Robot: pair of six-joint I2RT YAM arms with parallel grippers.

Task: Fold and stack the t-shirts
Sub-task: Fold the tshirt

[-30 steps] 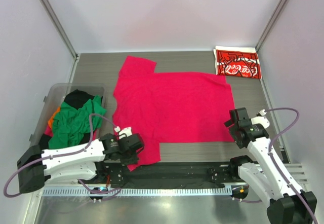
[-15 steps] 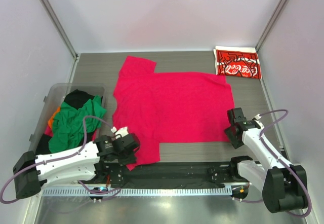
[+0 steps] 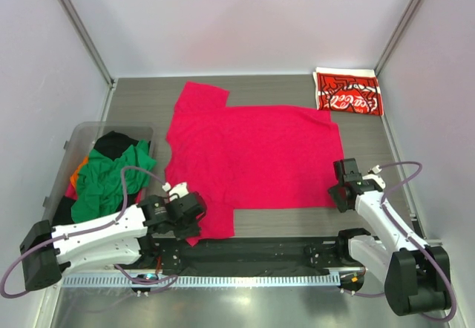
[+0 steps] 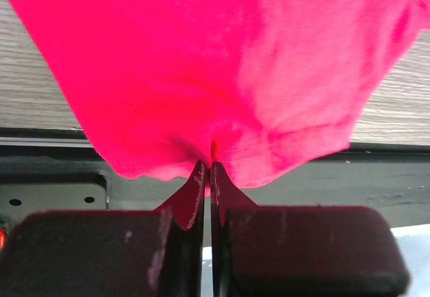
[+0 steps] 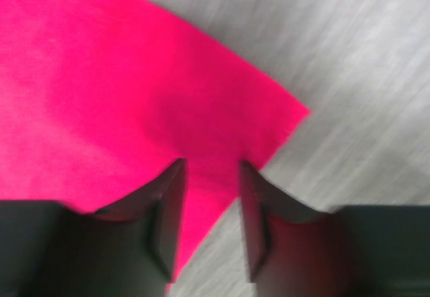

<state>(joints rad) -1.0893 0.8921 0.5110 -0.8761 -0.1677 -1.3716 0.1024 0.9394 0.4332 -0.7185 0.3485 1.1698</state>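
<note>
The plain crimson-pink t-shirt lies spread flat on the table. My left gripper is at the near left sleeve and is shut on its hem; in the left wrist view the cloth is pinched between the closed fingertips. My right gripper sits over the shirt's near right corner, jaws open with the cloth edge between them. The folded red Coca-Cola tee lies at the far right corner. Green, black and orange tees are piled in a bin.
A clear plastic bin stands at the left and holds the loose tees. A black rail runs along the near table edge between the arm bases. Grey walls close in the table on three sides.
The right gripper has come down to the shirt's near right corner. The left gripper has shifted slightly along the near sleeve and stays shut on it.
</note>
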